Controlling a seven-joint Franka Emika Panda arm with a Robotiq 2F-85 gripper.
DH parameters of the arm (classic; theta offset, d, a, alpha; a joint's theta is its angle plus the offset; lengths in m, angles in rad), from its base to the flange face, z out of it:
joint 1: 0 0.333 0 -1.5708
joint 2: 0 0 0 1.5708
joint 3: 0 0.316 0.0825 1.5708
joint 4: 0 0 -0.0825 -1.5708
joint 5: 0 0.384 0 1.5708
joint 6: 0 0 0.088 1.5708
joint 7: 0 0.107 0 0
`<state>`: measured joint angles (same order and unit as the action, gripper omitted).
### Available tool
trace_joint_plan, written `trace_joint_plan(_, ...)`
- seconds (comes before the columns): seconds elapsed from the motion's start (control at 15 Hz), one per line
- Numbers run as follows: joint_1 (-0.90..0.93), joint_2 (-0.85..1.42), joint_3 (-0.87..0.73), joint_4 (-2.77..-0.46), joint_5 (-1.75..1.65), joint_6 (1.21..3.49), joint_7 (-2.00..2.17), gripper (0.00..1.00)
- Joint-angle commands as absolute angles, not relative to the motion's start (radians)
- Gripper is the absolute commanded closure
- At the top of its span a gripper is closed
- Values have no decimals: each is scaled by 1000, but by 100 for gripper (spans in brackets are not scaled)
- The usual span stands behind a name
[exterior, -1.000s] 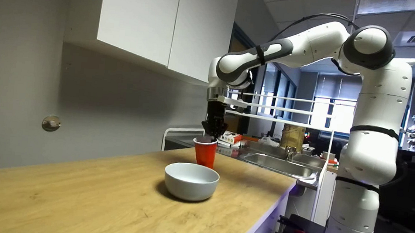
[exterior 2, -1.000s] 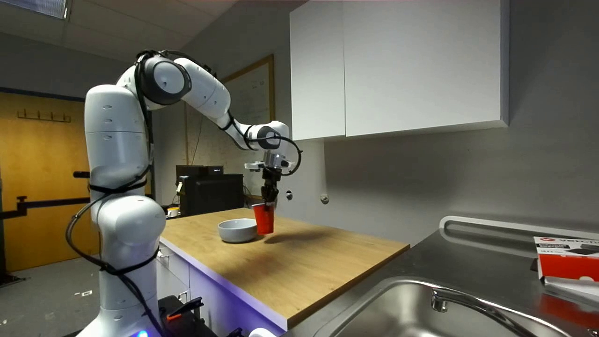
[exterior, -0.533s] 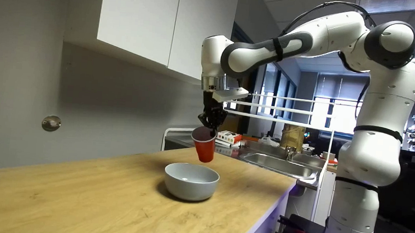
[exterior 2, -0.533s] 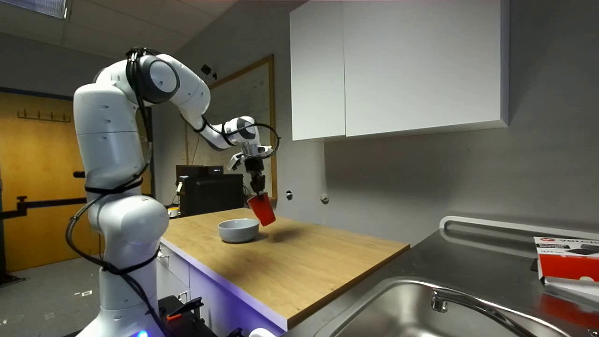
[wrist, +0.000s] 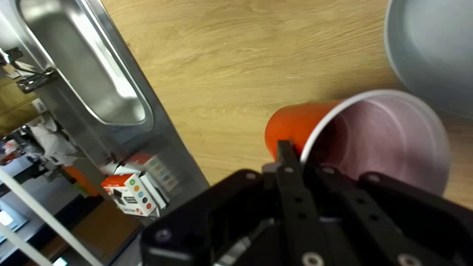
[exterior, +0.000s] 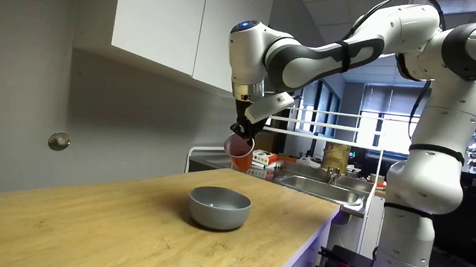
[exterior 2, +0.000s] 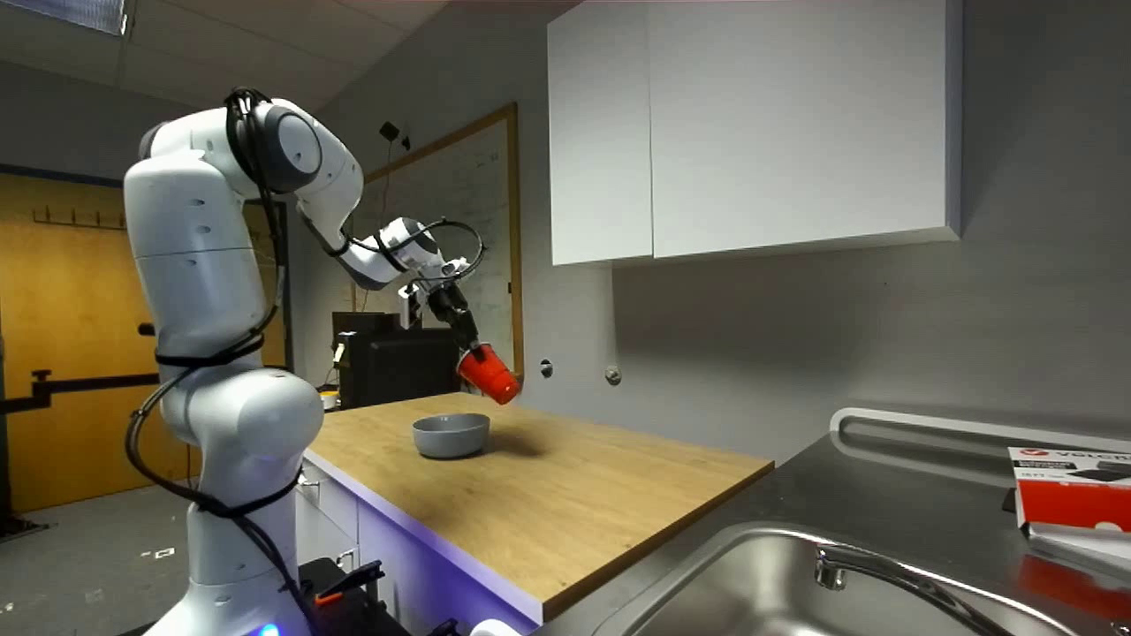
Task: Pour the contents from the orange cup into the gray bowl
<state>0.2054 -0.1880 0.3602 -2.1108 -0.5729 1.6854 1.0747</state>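
The orange cup [exterior: 242, 162] hangs in the air, tilted, in both exterior views [exterior 2: 489, 374]. Its pale mouth points up toward the gray bowl's side and its base points away. The gray bowl [exterior: 218, 217] stands upright on the wooden counter, lower than the cup and apart from it; it also shows in an exterior view [exterior 2: 451, 438] and at the right of the wrist view [wrist: 425, 62]. My gripper [wrist: 300, 160] is shut on the wall of the orange cup [wrist: 292, 120] at its rim, one finger outside, the other inside. The cup's bottom is dark; I cannot make out contents.
The wooden counter [exterior: 86, 232] ends beside a metal sink [exterior 2: 778, 574] with a faucet [exterior 2: 892, 574]. A white cabinet [exterior 2: 795, 124] hangs above on the wall. A red and white box [wrist: 129, 194] lies by the sink. A white rail frame [exterior: 322, 138] stands behind the arm.
The cup has risen with my gripper and gone from nearly upright to clearly tilted, its mouth turning toward the bowl's side. The bowl has not moved.
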Motion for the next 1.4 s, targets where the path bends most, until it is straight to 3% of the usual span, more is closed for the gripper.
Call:
trace_joint_plan(0.0, 233, -164, 408, -2106, -698, 1597, 1215, 94)
trace_joint_plan(1.33, 505, 148, 481, -1960, -1169, 1044, 1481, 94)
